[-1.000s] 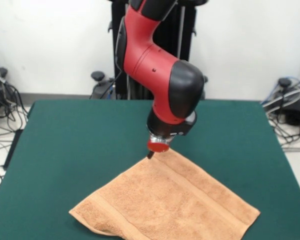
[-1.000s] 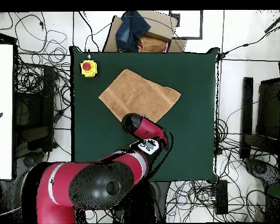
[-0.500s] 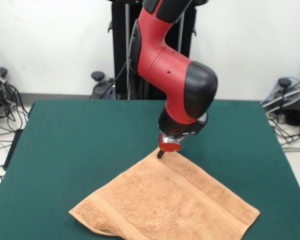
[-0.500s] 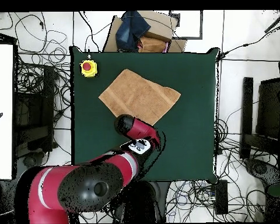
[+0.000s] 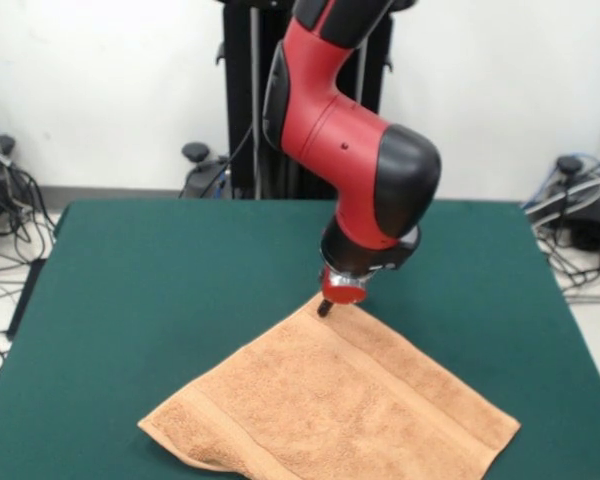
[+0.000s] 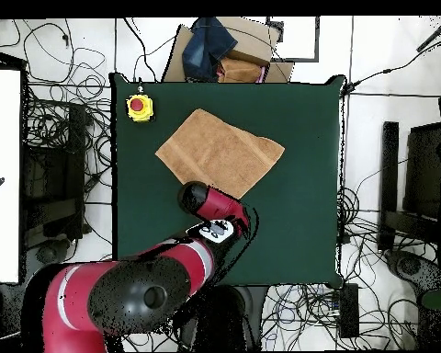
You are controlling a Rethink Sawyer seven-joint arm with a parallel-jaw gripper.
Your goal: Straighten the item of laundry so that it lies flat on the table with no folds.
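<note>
The item of laundry (image 5: 330,400) is a peach-orange towel spread corner-on over the near part of the green table (image 5: 160,270), with a band stripe showing along two sides. From overhead the laundry (image 6: 220,152) lies in the middle of the table (image 6: 307,138) as a slanted rectangle. My gripper (image 5: 325,308) points down at a slant at the towel's far corner, its dark tip at or just above the cloth. The red and black wrist hides the gripper from overhead.
A yellow box with a red button (image 6: 140,107) stands on a table corner, apart from the towel. A cardboard box with dark cloth (image 6: 229,51) sits just past the table's edge. Cables cover the floor around the table.
In the front view the arm has swung to the right, bringing the gripper tip from beside the towel's far corner to over it. The towel has not moved.
</note>
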